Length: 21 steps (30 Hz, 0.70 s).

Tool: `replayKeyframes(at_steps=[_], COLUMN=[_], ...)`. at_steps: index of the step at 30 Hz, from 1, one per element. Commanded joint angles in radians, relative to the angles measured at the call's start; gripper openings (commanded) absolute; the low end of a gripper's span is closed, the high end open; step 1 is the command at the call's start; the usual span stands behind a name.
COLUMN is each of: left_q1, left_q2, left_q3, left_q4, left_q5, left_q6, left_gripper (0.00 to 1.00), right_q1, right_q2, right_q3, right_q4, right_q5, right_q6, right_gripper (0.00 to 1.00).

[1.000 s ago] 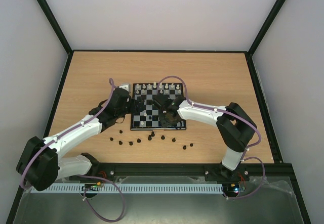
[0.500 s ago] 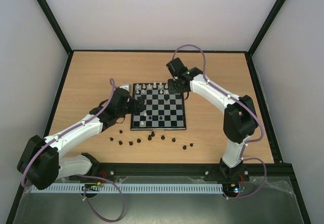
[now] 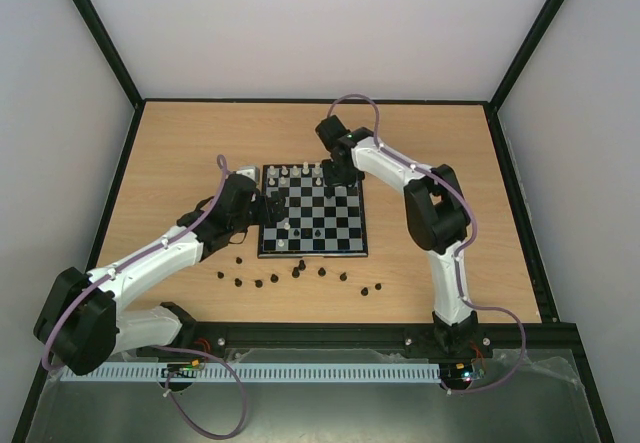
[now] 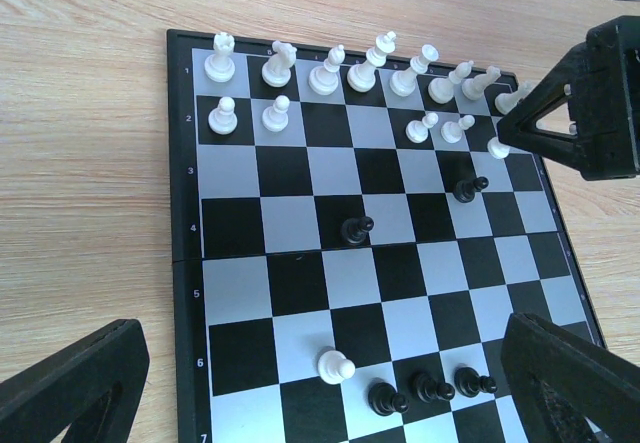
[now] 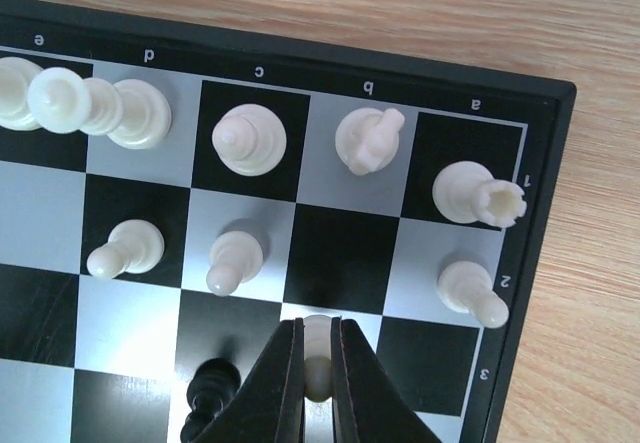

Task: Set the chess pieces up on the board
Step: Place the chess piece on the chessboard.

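The chess pieces point(image 3: 297, 172) stand partly on the board point(image 3: 313, 218), with black ones point(image 3: 274, 278) loose on the desk point(image 3: 180, 143) nearer us. We see the right jaws clamped on a white pawn point(image 5: 318, 363) and the left jaws wide apart.

Left arm point(image 3: 150, 258) and right arm point(image 3: 392, 166): white link shells joined by black joint housings, each on a black base and trailed by a lilac cable point(image 3: 355, 98) looping outside the links. Left gripper point(image 4: 320, 378): broad, matte black wedge fingers point(image 4: 75, 388). Right gripper point(image 5: 318, 388): narrow black fingers tapering to thin tips.
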Motion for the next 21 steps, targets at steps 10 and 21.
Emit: replayKeyframes(at_steps=[10,21], left_q1=[-0.001,-0.001], left_q2=[0.006,0.011], left_q3=[0.008,0.009], left_q4=[0.009,0.008], left_q5=[-0.003,-0.006], left_q6=[0.012,0.013], left_gripper=[1.0,1.0], right_q1=[-0.022,-0.038], right_q2=[0.059,0.097], right_q3=[0.085,0.104], right_q4=[-0.075,-0.065], right_q5=[0.007,-0.002], right_q6=[-0.022,-0.025], right_gripper=[0.04,0.07])
